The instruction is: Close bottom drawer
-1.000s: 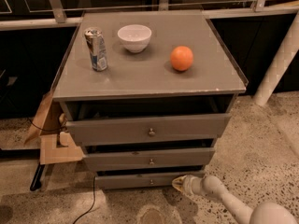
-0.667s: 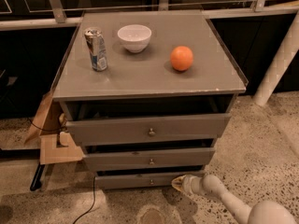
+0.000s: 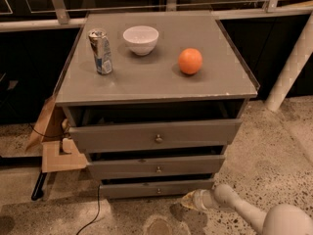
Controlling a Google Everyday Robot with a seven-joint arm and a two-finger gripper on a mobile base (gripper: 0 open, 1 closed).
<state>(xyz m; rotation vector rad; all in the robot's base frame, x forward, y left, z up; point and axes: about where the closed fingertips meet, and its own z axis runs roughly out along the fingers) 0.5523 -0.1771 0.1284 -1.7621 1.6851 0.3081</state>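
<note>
Gripper (image 3: pixel 190 200) low over speckled floor (image 3: pixel 274 146), just before right end of bottom drawer (image 3: pixel 146 189) (contact, and open or closed: cannot tell). Drawer lowest of three, slightly out. On cabinet top (image 3: pixel 156 82): can (image 3: pixel 100 52), white bowl (image 3: pixel 141 39), orange (image 3: pixel 190 61). Cardboard (image 3: pixel 54 151) left, white post (image 3: pixel 291 70) right.

My arm (image 3: pixel 234 205) is off-white and made of smooth, rounded segments: a big domed joint (image 3: pixel 289 222), a narrower tube, then a ball-like wrist. The pincer (image 3: pixel 189 200), low at the bottom right of my view, looks cream with a yellowish tip.
</note>
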